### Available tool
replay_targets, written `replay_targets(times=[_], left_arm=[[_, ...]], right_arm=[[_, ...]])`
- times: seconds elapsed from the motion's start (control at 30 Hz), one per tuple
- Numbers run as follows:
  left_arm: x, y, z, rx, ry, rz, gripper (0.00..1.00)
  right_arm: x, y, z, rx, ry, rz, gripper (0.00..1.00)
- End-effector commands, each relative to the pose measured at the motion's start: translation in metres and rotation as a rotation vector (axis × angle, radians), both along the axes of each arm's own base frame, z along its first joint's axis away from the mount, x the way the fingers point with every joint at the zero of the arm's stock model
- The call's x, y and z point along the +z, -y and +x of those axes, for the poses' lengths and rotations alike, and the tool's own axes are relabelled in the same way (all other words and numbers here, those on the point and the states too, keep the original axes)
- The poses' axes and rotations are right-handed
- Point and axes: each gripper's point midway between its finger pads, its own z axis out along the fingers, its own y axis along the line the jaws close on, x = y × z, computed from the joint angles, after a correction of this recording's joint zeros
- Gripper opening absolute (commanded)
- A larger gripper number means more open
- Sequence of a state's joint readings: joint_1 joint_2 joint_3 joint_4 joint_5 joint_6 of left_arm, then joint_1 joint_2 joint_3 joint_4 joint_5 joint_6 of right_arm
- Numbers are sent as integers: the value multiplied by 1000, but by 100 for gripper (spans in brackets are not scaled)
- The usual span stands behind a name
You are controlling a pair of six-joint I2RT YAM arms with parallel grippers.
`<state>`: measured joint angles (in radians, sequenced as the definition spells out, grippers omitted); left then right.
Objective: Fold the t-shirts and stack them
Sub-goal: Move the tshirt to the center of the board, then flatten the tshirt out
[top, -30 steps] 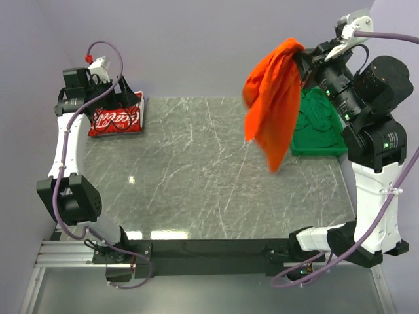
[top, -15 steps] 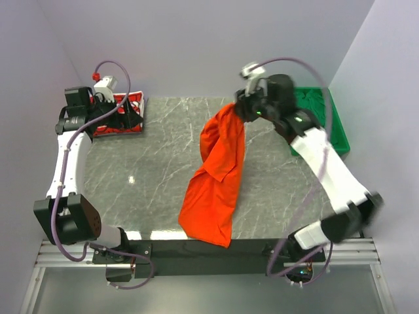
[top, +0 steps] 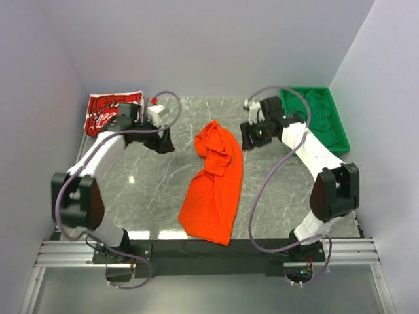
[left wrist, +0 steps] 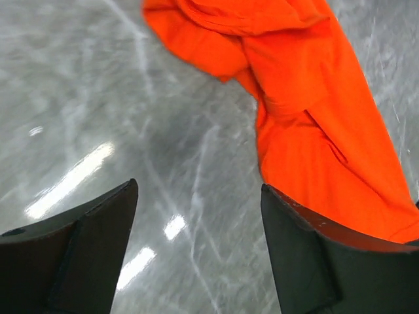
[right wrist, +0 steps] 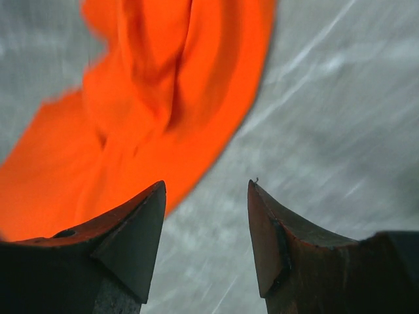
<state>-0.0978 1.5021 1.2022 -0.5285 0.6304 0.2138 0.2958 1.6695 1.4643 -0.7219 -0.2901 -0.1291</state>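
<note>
Cloth lies in the middle of the grey marble counter: it is the bright orange soft t-shirt. It stretches in a long strip from far to near. Its far end is bunched up in folds. Its near end is flatter and wider and comes close to the near edge of the counter.

The left hand is just to the left of the bunched far end, near it but not touching. In the left wrist view this hand has its two dark fingers spread wide with nothing between them, only bare counter. The orange t-shirt lies ahead and to one side of it.

The right hand is just to the right of the same bunched end. In the right wrist view this hand is also spread and holds nothing, and the orange t-shirt lies in front of its fingers.

The red cloth t-shirt with white writing lies flat at the far left corner, well apart from the orange one. A green plastic tray sits at the far right corner.
</note>
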Motion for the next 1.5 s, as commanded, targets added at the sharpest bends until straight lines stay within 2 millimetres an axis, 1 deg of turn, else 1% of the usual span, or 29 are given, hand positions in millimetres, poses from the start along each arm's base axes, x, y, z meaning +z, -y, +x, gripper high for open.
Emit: replay_targets(times=[0.0,0.03,0.07,0.13,0.17,0.2,0.27,0.3,0.37,0.4,0.47,0.5,0.6,0.67,0.87,0.93,0.97,1.03,1.07,1.1,1.13,1.17,1.2,1.23,1.27,1.3,1.33,1.37,1.47], left_arm=[[-15,25,29,-65,16,13,80],[-18,39,30,-99,-9,-15,76],[-21,47,32,-109,-34,-29,75],[-36,62,46,-101,-98,-59,72],[-34,68,55,-92,-102,-80,71],[-49,72,59,-62,-171,-108,69],[-47,81,72,-61,-186,-154,64],[-60,85,74,-30,-255,-181,62],[-62,91,81,-29,-275,-218,60],[-71,95,80,-20,-325,-241,60],[-78,100,83,-13,-352,-263,58],[-87,103,82,-5,-390,-275,56],[-106,108,81,24,-461,-288,53],[-113,112,79,24,-493,-302,51],[-127,126,83,46,-546,-331,49],[-136,127,85,68,-578,-339,44],[-135,128,89,74,-578,-345,42],[-140,128,93,92,-593,-350,26],[-137,127,98,97,-584,-351,19],[-134,125,102,101,-571,-350,6],[-128,119,109,109,-550,-354,1],[-119,115,117,113,-516,-354,1],[-102,109,125,112,-453,-352,1],[-90,99,134,124,-412,-355,1],[-68,92,143,117,-340,-347,1],[-60,84,150,137,-302,-323,1],[-51,74,156,149,-266,-308,1],[-33,68,163,135,-194,-287,1],[-20,44,169,170,-138,-221,1]], right_arm=[[-25,-12,-48,26,-147,71,59],[-30,-12,-51,25,-163,74,58],[-39,-12,-55,24,-187,73,57],[-41,-18,-52,35,-191,105,55],[-41,-23,-49,44,-198,121,54],[-38,-28,-48,56,-203,147,52],[-35,-36,-39,72,-204,175,52],[-32,-42,-36,84,-205,198,51],[-34,-51,-26,95,-215,218,51],[-34,-56,-23,103,-226,231,51],[-39,-67,-16,116,-248,249,52],[-40,-75,-16,126,-254,256,52],[-55,-88,-14,142,-284,246,54],[-70,-89,-10,130,-300,217,56],[-93,-90,0,95,-328,179,56],[-96,-87,9,86,-308,154,51],[-99,-86,11,79,-313,147,37],[-92,-81,18,95,-289,133,22],[-87,-73,24,83,-279,135,7],[-83,-66,23,85,-278,123,0],[-76,-58,28,76,-261,119,0],[-63,-50,30,72,-233,121,0],[-56,-33,35,50,-220,117,0],[-46,-23,39,35,-194,116,0],[-28,-13,43,26,-144,118,0],[-19,6,49,-14,-119,117,0],[-10,16,53,-33,-90,110,0],[3,29,57,-49,-45,86,0],[17,65,65,-98,7,21,0]])
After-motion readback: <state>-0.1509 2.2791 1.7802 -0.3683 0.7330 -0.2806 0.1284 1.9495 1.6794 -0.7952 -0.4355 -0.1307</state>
